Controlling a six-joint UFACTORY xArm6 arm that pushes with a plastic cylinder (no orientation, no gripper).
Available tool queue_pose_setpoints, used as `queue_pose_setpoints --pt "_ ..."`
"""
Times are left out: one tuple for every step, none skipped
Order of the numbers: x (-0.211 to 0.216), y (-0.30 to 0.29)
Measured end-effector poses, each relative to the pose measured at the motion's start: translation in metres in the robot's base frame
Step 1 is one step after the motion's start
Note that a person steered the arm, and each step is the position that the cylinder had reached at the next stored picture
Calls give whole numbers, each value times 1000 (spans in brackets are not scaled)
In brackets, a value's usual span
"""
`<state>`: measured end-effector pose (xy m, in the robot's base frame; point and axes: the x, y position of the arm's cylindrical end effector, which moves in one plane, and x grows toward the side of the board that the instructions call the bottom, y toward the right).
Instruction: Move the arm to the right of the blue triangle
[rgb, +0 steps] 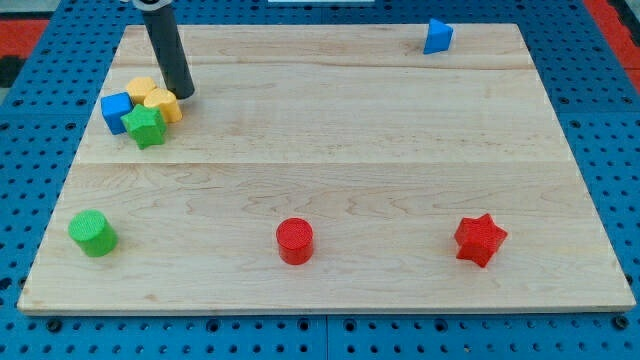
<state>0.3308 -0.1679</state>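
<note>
The blue triangle (437, 36) sits near the view's top right on the wooden board (330, 140). My tip (184, 95) is far to its left, at the view's upper left, touching or almost touching the right side of a cluster of blocks. The cluster holds a blue cube (116, 111), a green star (145, 126), and two yellow blocks (160, 102) whose shapes I cannot make out.
A green cylinder (92, 233) stands at the view's bottom left. A red cylinder (294, 241) stands at the bottom middle. A red star (479, 239) lies at the bottom right. A blue pegboard (600, 100) surrounds the board.
</note>
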Motion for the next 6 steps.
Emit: queue_pose_setpoints --pt "-3 91" --pt "-9 186" --pt "-40 291" --pt "-74 375" --pt "-107 385" --pt "-133 371"
